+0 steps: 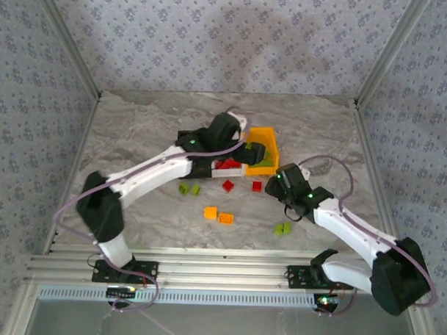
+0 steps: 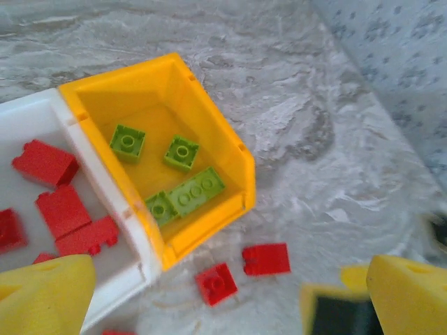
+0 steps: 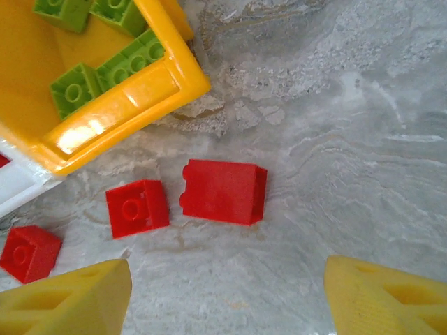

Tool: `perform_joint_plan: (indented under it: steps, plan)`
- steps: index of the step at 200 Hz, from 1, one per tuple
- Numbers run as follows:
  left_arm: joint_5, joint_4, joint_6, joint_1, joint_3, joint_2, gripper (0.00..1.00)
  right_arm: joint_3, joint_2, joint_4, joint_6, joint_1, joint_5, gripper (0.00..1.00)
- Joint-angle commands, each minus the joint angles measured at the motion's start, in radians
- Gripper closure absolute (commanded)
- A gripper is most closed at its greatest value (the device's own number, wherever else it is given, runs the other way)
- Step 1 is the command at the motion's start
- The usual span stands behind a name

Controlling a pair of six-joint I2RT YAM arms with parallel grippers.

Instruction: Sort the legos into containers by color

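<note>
Over the bins, our left claw (image 2: 227, 307) stands wide apart with nothing between its yellow fingers, so we judge it free for another pick. Our right claw (image 3: 227, 296) is also apart and empty. It hovers above the marble table (image 3: 363, 139) where the larger red brick (image 3: 222, 190) lies on its side, just beside a smaller red brick (image 3: 137, 207) and near the corner of the orange-yellow bin (image 3: 133, 91). We read the step in hand as collecting the stray reds. The next move calls for lowering the right claw squarely over one red brick, closing on it without catching its neighbour, then carrying it to the white bin (image 2: 42, 122), where other red bricks (image 2: 63, 209) already lie. From the left wrist we can count four green bricks (image 2: 183, 152) in the orange-yellow bin, a detail too coarse to make out from above. The overhead camera adds what the wrists leave out: two yellow-orange bricks (image 1: 217, 215) and loose green bricks (image 1: 282, 228) on the table nearer the arm bases, all unsorted.
</note>
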Motion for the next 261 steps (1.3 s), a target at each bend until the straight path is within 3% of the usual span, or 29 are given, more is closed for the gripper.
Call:
perform_joint_plan:
  steps: [1, 45, 99, 166, 219, 261]
  plan:
    - [0.012, 0.113, -0.054, -0.002, -0.187, -0.164, 0.00, 0.055, 0.084, 0.076, -0.018, -0.031, -0.047, 0.25]
    - [-0.096, 0.083, -0.107, -0.008, -0.531, -0.492, 0.01, 0.123, 0.260, 0.108, -0.060, -0.072, -0.073, 0.26]
    - [-0.222, -0.029, -0.177, -0.007, -0.753, -0.749, 0.00, 0.163, 0.398, 0.075, -0.071, -0.092, -0.073, 0.31]
    - [-0.358, -0.109, -0.233, 0.002, -0.888, -0.912, 0.00, 0.120, 0.350, 0.058, -0.083, -0.080, -0.081, 0.62]
    - [-0.382, -0.124, -0.236, 0.004, -0.938, -0.944, 0.00, 0.221, 0.144, -0.042, -0.138, 0.065, -0.057, 0.65]
    - [-0.372, -0.123, -0.251, 0.004, -0.964, -0.961, 0.00, 0.529, 0.367, -0.055, -0.227, 0.218, -0.060, 0.62]
